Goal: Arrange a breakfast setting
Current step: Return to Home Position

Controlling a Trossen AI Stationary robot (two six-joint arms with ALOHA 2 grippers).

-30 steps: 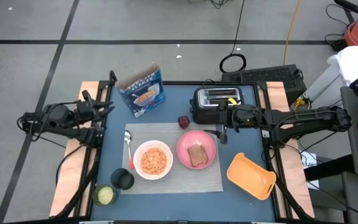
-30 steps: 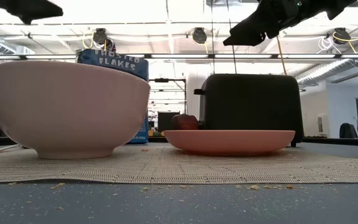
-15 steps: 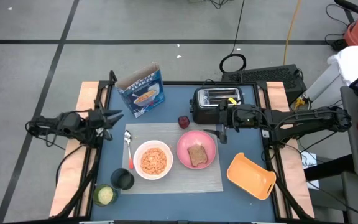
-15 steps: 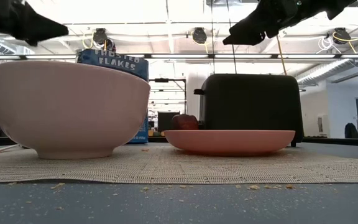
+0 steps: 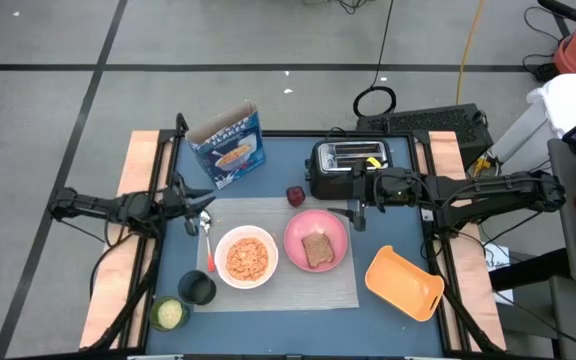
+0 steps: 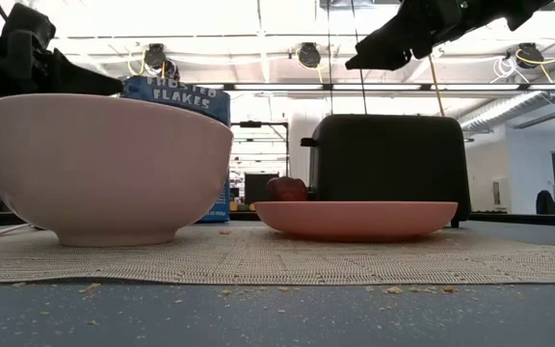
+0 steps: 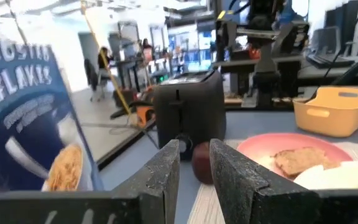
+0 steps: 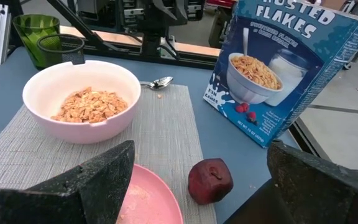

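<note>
A white bowl [image 5: 246,256] of cereal, a pink plate [image 5: 315,240] with a brown toast slice [image 5: 317,249] and a metal spoon [image 5: 207,238] lie on the grey mat [image 5: 298,290]. A dark red fruit [image 5: 295,195] sits on the table just past the mat's far edge, beside the toaster. My left gripper [image 5: 198,200] hovers by the mat's far left corner, well above the spoon's bowl end, its fingers [image 7: 194,149] a narrow gap apart and empty. My right gripper [image 5: 356,215] hangs wide open and empty [image 8: 199,148] between toaster and plate.
A black toaster [image 5: 348,165] and a blue cereal box [image 5: 228,145] stand at the far side. A yellow-orange dish [image 5: 404,284] lies right of the mat. A black cup [image 5: 197,289] and a green cup [image 5: 170,314] stand at the near left.
My left gripper has reached from the table's left edge toward the right and come down, ending over the spoon's bowl end at the mat's far left corner. My right arm has kept still. No object has moved.
</note>
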